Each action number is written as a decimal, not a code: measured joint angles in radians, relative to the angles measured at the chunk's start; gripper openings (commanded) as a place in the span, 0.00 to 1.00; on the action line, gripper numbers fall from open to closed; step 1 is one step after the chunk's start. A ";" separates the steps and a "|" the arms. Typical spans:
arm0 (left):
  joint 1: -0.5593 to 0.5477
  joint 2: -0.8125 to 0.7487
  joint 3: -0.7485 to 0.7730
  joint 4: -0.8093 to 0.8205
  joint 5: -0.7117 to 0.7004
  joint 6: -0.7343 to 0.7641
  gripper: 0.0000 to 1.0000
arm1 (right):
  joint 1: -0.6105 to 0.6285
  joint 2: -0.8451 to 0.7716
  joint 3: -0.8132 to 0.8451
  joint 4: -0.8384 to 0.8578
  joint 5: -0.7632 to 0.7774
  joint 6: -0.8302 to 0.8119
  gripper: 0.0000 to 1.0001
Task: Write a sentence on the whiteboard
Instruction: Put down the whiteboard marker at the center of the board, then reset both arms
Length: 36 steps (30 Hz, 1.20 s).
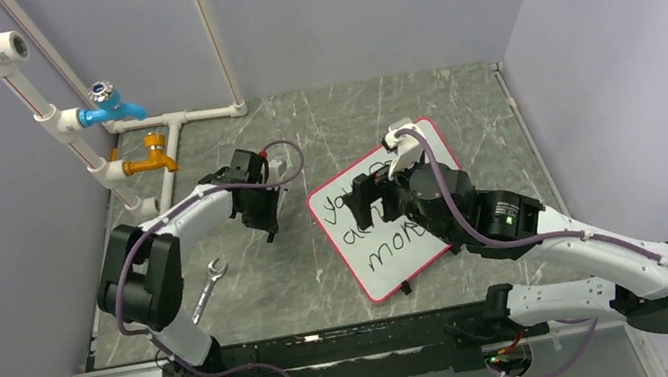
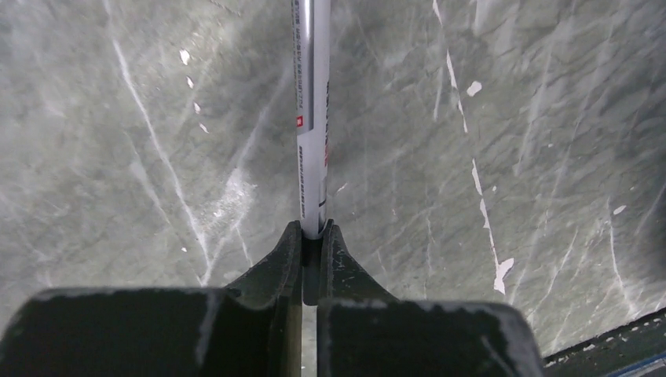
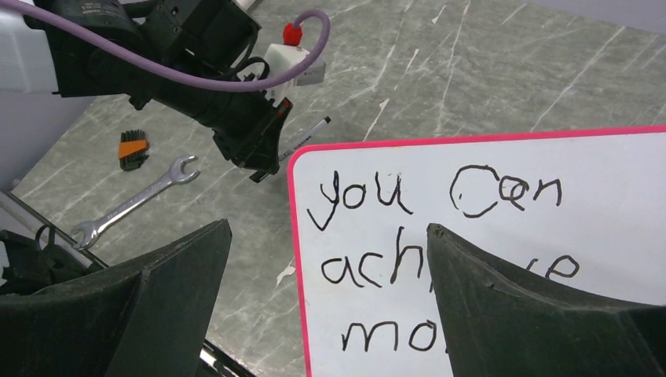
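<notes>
The whiteboard (image 1: 387,279) has a glossy white face and a pink rim. It lies on the marble table right of centre, with "you can", "ach…e" and "mo…" written on it in black. It also shows in the right wrist view (image 3: 612,173). My left gripper (image 2: 312,236) is shut on a silver-white marker (image 2: 312,118) that points away over bare table. It hovers just left of the board (image 1: 269,223). My right gripper (image 3: 328,228) is open and empty above the board's left edge (image 1: 365,206). Its fingers hide part of the writing.
A steel wrench (image 1: 207,289) lies on the table to the left, and an orange-and-black hex key set lies beyond it. White pipes with a blue tap (image 1: 109,105) and an orange tap (image 1: 151,160) run along the back left. Grey walls close in the table.
</notes>
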<state>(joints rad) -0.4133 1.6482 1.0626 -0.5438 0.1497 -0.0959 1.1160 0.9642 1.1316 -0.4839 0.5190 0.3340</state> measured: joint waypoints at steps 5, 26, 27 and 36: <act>0.000 0.013 0.005 -0.018 0.020 -0.005 0.29 | 0.000 -0.031 -0.014 0.000 0.002 0.008 0.97; -0.016 -0.183 0.019 -0.019 -0.104 -0.018 0.86 | 0.000 -0.045 -0.015 0.000 0.029 0.013 0.96; -0.021 -0.203 0.019 -0.017 -0.110 -0.017 0.86 | 0.000 -0.046 -0.015 0.000 0.032 0.013 0.96; -0.076 -0.467 -0.063 0.092 -0.181 0.029 0.99 | 0.000 -0.087 -0.047 0.024 0.068 0.009 0.96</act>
<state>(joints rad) -0.4889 1.1809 0.9997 -0.4519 -0.0311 -0.0669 1.1160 0.8772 1.0843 -0.4599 0.5865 0.3428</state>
